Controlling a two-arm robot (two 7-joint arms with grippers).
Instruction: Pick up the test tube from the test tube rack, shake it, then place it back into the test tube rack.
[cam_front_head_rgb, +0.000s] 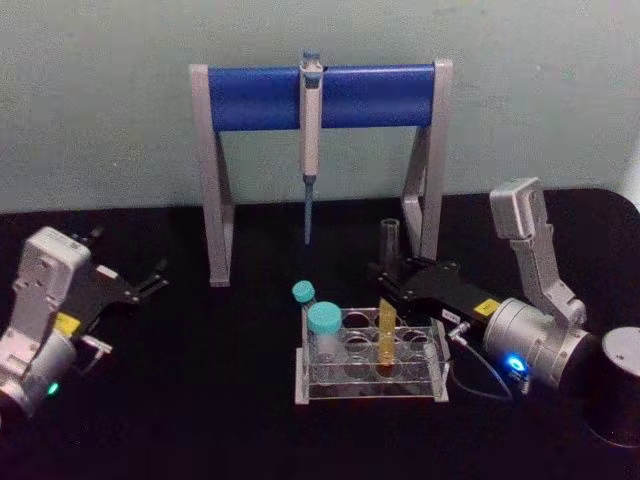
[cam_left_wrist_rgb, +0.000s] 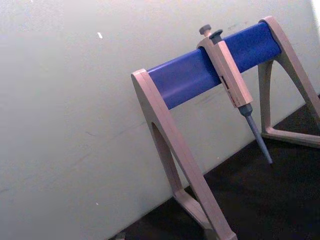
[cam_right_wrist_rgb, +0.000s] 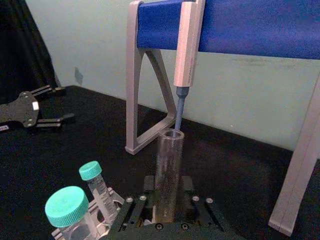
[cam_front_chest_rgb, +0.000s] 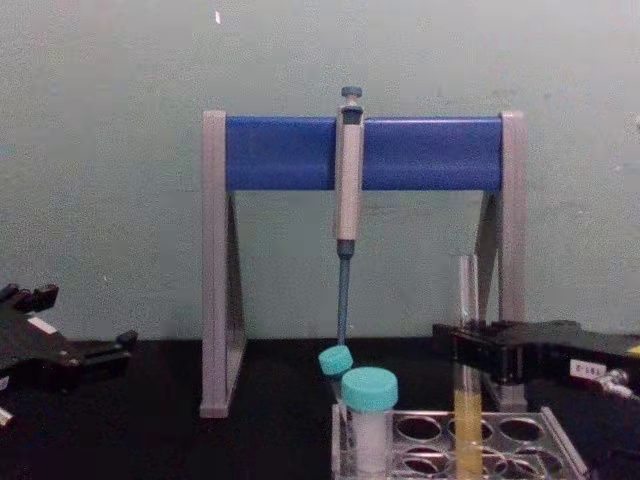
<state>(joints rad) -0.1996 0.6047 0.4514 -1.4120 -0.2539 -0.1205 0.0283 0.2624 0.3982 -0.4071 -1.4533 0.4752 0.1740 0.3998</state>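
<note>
Head view: one test tube (cam_front_head_rgb: 386, 332), two capped vials (cam_front_head_rgb: 325, 322).

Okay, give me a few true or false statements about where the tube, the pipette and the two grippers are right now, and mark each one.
1. The test tube stands with its yellow lower end in the test tube rack. True.
2. The pipette lies flat on the table. False: it hangs tip down from the stand's blue bar.
3. The right gripper is at the test tube, above the rack's top plate. True.
4. The left gripper is closed on the rack. False: it is open and empty, off to the left, apart from the rack.
5. Two teal-capped vials stand at the rack's left end. True.
</note>
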